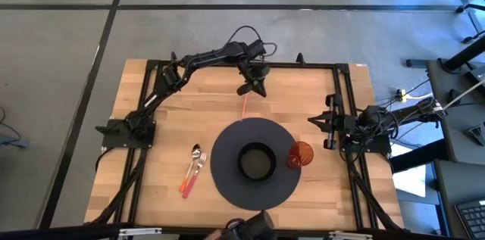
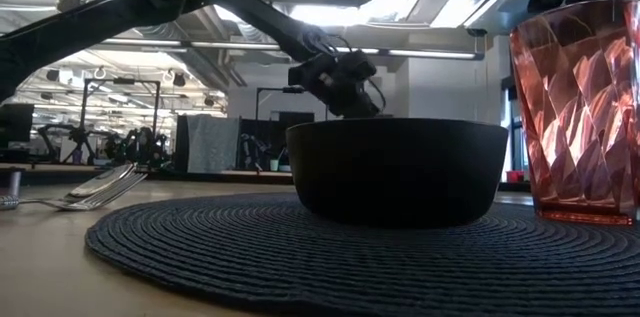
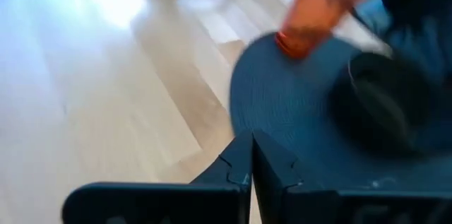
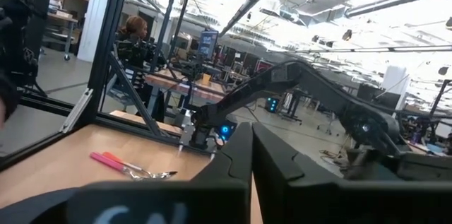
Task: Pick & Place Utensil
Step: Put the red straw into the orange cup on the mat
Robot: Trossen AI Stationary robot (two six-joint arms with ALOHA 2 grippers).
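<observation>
My left gripper (image 1: 254, 87): fingers pressed together, grasping nothing, raised over the table's far edge.
Placemat (image 1: 227, 166): just nearer than my left gripper; carries bowl (image 1: 256, 161).
Utensils (image 1: 192, 170): beside the placemat, off its left edge.
My right gripper (image 1: 312, 121): fingers together, parked, beside cup (image 1: 300, 154).

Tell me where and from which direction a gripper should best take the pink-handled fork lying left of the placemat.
Probably by the pink handle of the fork, coming straight down from above with the jaws across its width. It lies flat on the table, the tined end toward the far edge beside another utensil, so the handle end looks freer. The left gripper, shut, sits far off; the right gripper waits aside.
</observation>
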